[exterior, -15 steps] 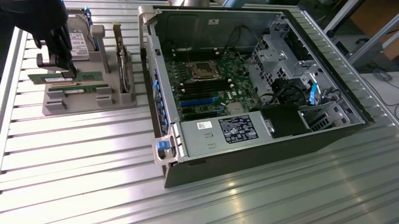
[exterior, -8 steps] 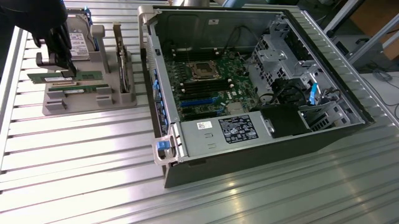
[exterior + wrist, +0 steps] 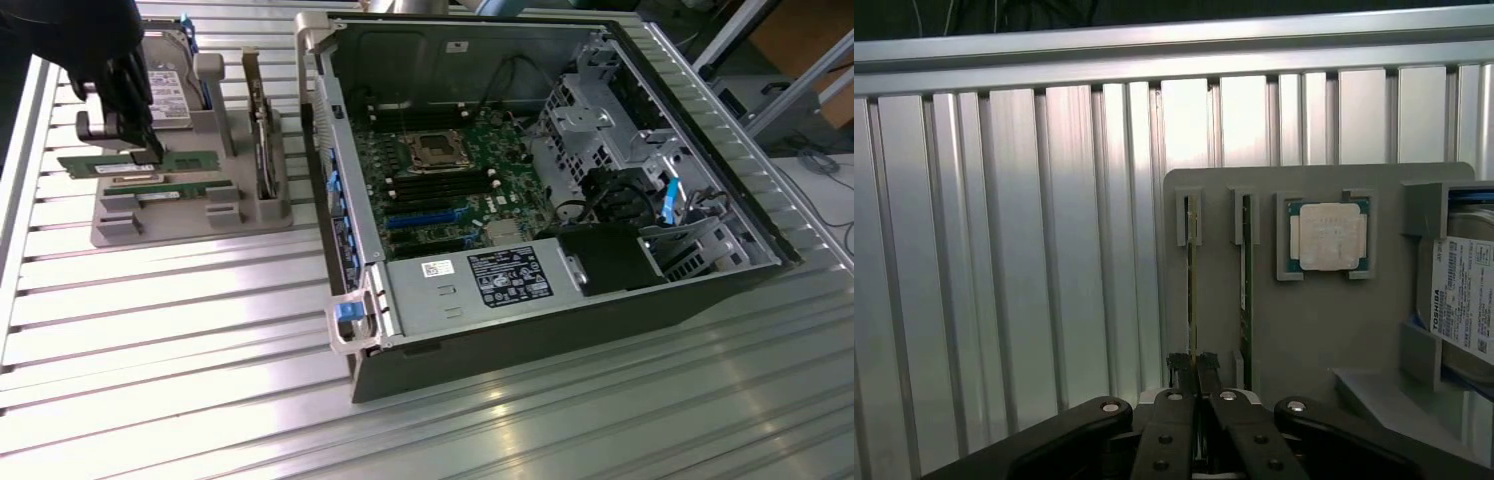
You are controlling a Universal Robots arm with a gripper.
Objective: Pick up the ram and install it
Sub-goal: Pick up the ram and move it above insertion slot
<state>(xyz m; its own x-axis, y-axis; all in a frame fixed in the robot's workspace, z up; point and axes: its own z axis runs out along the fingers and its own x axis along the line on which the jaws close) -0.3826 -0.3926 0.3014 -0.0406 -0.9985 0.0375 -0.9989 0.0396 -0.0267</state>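
Observation:
The ram (image 3: 1191, 290) is a thin green stick held on edge above the grey holder (image 3: 1304, 340). My gripper (image 3: 1194, 368) is pinched shut on its middle, with the black fingers (image 3: 1179, 372) pressed to either side of the board. A second green stick (image 3: 1246, 280) stands in a slot of the holder. In the exterior view the gripper (image 3: 147, 152) reaches down at the left end of the holder (image 3: 187, 225), where two green sticks (image 3: 94, 163) (image 3: 160, 188) show side by side. It grips the farther one.
A square silver processor (image 3: 1329, 237) and a hard drive (image 3: 1464, 300) sit in the holder beside the sticks. A card with a metal bracket (image 3: 260, 130) stands on the holder. The open computer case (image 3: 747, 250) lies to the exterior view's right, with its motherboard (image 3: 441, 185) exposed.

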